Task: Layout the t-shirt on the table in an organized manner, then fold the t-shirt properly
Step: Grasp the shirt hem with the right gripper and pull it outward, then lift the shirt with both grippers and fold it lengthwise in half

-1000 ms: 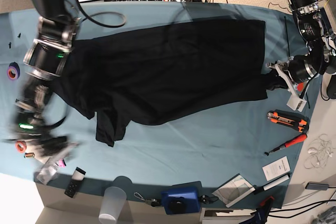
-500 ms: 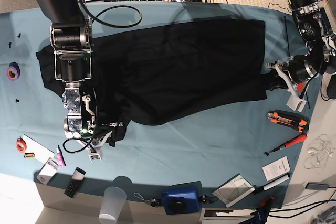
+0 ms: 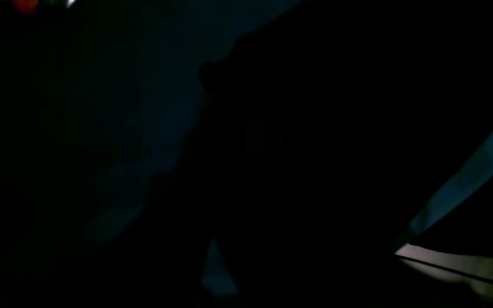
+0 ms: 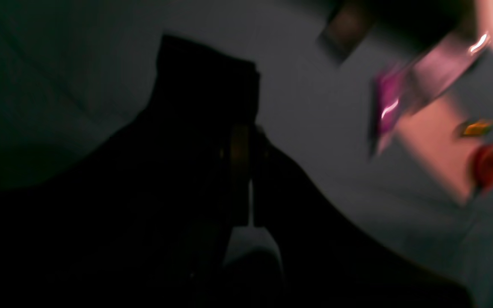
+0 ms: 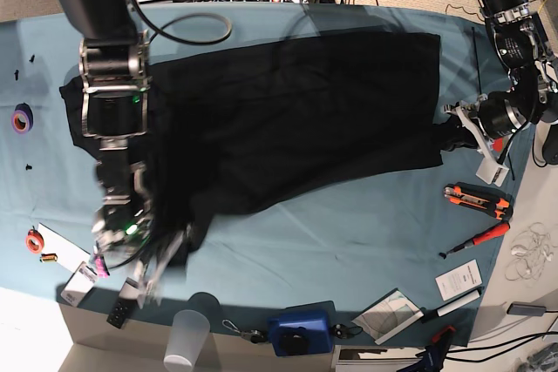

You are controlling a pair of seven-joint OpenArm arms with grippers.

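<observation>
The black t-shirt lies spread across the teal table, its print hidden. My right gripper, blurred, sits at the shirt's front-left corner near the table's front edge. In the right wrist view the right gripper is shut on a fold of the black t-shirt. My left gripper rests at the shirt's right edge, shut on a bunched bit of the hem. The left wrist view is almost all dark t-shirt, with a strip of table.
A clear plastic cup and a blue box stand at the front edge. An orange cutter, a red screwdriver and papers lie front right. A purple tape roll, an orange roll and small packets lie at the left.
My right arm swung in from the front-left clutter to the shirt's front-left corner, closed on it and has drawn it toward the front edge. The left arm has not moved.
</observation>
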